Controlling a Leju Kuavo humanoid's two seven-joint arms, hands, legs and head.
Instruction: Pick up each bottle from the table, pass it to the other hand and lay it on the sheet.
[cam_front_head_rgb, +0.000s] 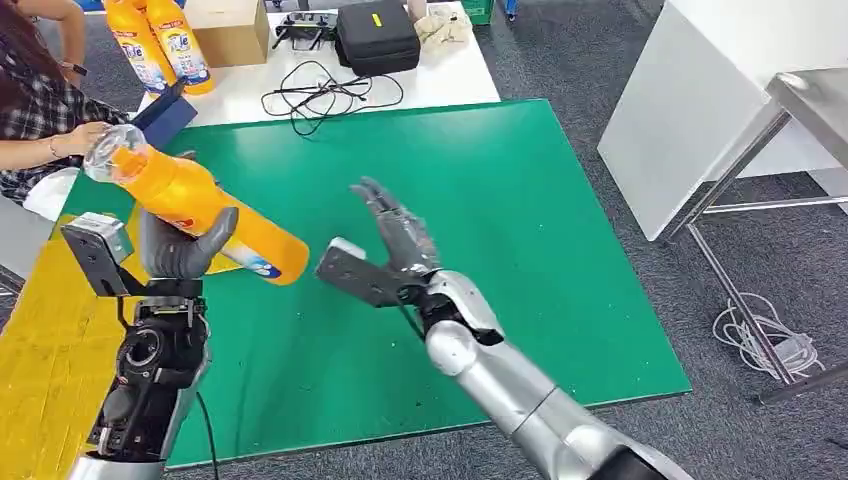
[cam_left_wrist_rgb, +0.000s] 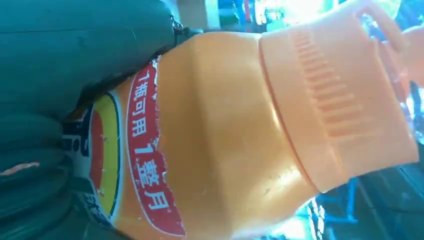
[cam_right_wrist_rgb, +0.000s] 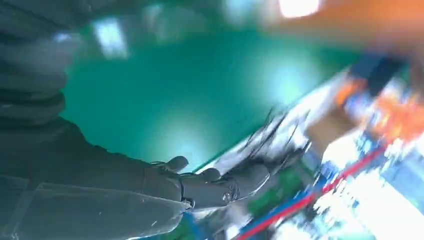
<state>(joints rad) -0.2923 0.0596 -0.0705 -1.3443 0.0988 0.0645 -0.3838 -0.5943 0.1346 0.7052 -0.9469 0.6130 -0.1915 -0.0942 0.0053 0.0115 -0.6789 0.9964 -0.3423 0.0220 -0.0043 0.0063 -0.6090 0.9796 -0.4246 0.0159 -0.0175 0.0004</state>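
The left robot hand (cam_front_head_rgb: 185, 245) grips an orange bottle (cam_front_head_rgb: 205, 210) above the green bench (cam_front_head_rgb: 500, 250). The right robot hand (cam_front_head_rgb: 395, 235) is beside it, empty, fingers spread.

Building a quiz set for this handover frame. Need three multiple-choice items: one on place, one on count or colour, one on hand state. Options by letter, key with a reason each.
1. Where is the orange bottle that is off the table?
A. Lying on the green sheet
B. In the left hand
C. In the right hand

2. How many more orange bottles stand on the white table at the far left?
A. None
B. Two
C. Four

3. How is the right hand?
A. Open, holding nothing
B. Closed round a bottle
C. Pressed flat on the sheet

Key:
1 B: the left hand grips the bottle's body, tilted above the green sheet.
2 B: two standing bottles show on the white table.
3 A: the right hand has its fingers spread apart beside the bottle's base, with nothing in it.
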